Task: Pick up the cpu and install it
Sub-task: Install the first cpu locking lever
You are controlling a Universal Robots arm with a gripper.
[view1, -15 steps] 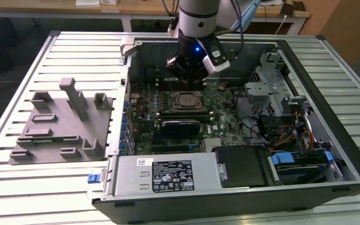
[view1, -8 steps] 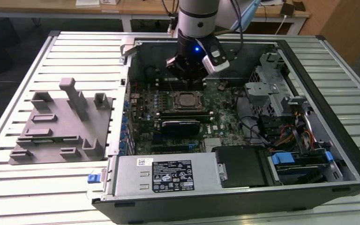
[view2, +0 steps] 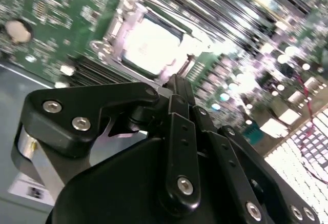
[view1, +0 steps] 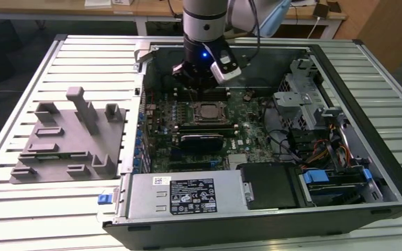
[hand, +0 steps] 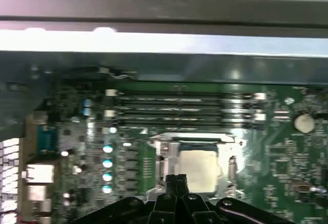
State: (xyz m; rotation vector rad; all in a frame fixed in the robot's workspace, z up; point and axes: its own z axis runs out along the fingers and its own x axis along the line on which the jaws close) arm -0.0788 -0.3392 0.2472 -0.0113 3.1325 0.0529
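- Black jointed pincer (view1: 199,86) hangs inside the open black computer case (view1: 257,230); in both wrist views (view2: 177,83) (hand: 177,179) its fingers are pressed together, with nothing between them.
- Small flat square cpu with a pale silvery top (view1: 207,111) (view2: 151,44) (hand: 197,170) sits in the socket frame on the green motherboard (view1: 248,112), just beyond the fingertips and apart from them.

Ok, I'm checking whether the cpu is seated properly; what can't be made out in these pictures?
- Whether the cpu lies flat: too small in the exterior view.
- Its top's markings: washed out by glare in the second wrist view.
- One of its edges: partly covered by the shut jaws in the first wrist view.
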